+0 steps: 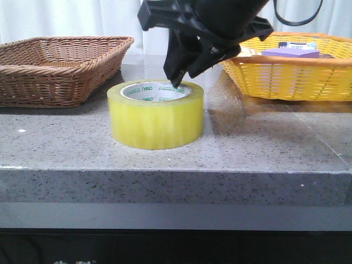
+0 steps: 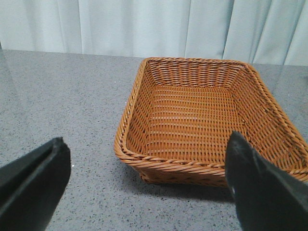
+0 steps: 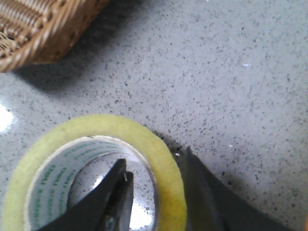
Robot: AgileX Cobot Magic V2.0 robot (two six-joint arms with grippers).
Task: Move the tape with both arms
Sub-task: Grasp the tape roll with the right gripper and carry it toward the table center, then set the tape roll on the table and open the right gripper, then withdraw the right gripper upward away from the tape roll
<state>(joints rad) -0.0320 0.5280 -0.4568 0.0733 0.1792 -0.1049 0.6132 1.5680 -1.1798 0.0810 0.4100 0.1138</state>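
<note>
The tape (image 1: 157,118), a wide yellow roll with a white, green-printed core, lies flat on the grey stone table near its front middle. My right gripper (image 1: 179,81) comes down from the upper right onto the roll's far rim. In the right wrist view the right gripper (image 3: 155,159) is open and straddles the tape (image 3: 166,166) wall: one finger is inside the core with a small gap to it, the other is outside the yellow wall. My left gripper (image 2: 149,192) is wide open and empty, above the table in front of a brown basket. It does not show in the front view.
A brown wicker basket (image 1: 55,69) stands at the back left, empty in the left wrist view (image 2: 192,110). A yellow basket (image 1: 291,77) at the back right holds a purple box (image 1: 290,53). The table's front edge (image 1: 165,170) runs just before the roll.
</note>
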